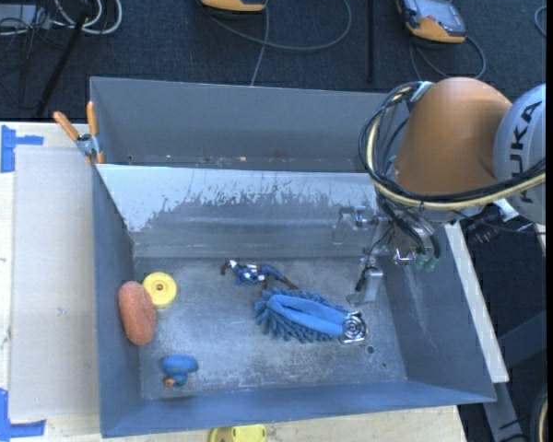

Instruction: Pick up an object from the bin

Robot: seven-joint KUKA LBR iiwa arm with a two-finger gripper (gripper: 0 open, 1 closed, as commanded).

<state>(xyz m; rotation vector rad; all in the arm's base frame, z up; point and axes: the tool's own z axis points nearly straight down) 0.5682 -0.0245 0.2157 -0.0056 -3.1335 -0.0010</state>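
Gripper (365,288): low inside the bin, over the right part of the floor, near the right sloped wall.
Gripper state: it cannot be told from this view if it is released or clenched.
Wrist: metal parts and thin cables sit above the gripper, under the big orange cover (452,136) of the arm, which comes in from the right.
Nearest thing: blue shaggy piece (300,318), like a small mop head, lies flat on the floor a little right of the middle, with its long side going left to right.
Its end: silver round end (353,328) of the blue shaggy piece points to the right and is just beside the gripper, on the near side.
Contact: whether the gripper touches this end, I cannot tell.
Next thing: small blue and white thing (253,272) lies just behind the shaggy piece, to its left; its kind is not clear.
Left side: yellow round thing (159,289) and orange-brown oblong thing (137,312) lie just beside each other, well apart from the gripper.
Front left: small blue thing (178,368) lies alone near the front wall.
Container: grey metal bin (258,155) with sloped walls holds all of these.
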